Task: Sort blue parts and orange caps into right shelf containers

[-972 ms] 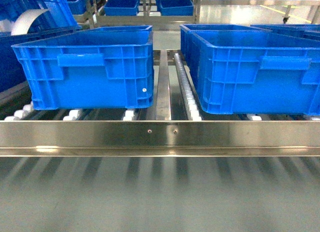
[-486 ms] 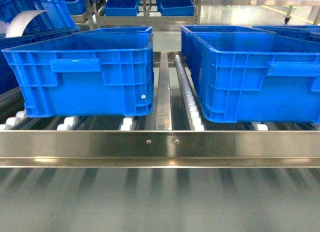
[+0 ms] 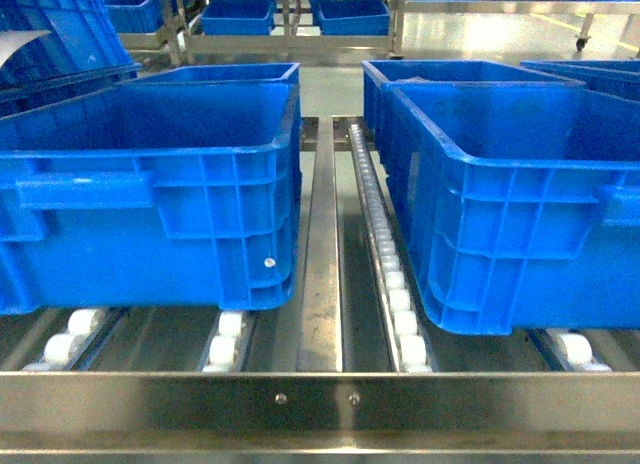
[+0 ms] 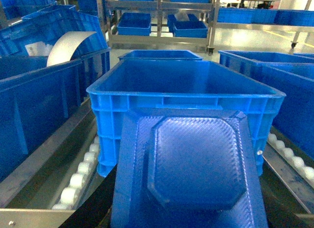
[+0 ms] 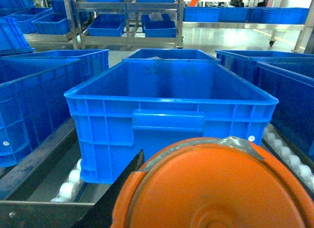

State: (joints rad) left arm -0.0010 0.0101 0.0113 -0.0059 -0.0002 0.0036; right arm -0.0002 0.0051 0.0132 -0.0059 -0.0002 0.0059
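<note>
Orange caps are represented here by one large round orange plastic cap (image 5: 216, 188) filling the bottom of the right wrist view, poised just in front of a deep bright-blue ribbed plastic tote (image 5: 171, 125). It looks carried there, ready to be dropped over the rim. The left wrist view shows a flat blue octagonal moulded part (image 4: 191, 164) held likewise before another deep blue tote (image 4: 184, 85), presumably its own destination. Neither set of jaws shows in any view, so I cannot tell how they stand, though each item sits so close under its camera that a grip is likely.

From the head view, both totes rest on a steel roller shelf (image 3: 320, 409) with white wheels, well apart, split by a metal rail. Both look empty. No arm appears there.
</note>
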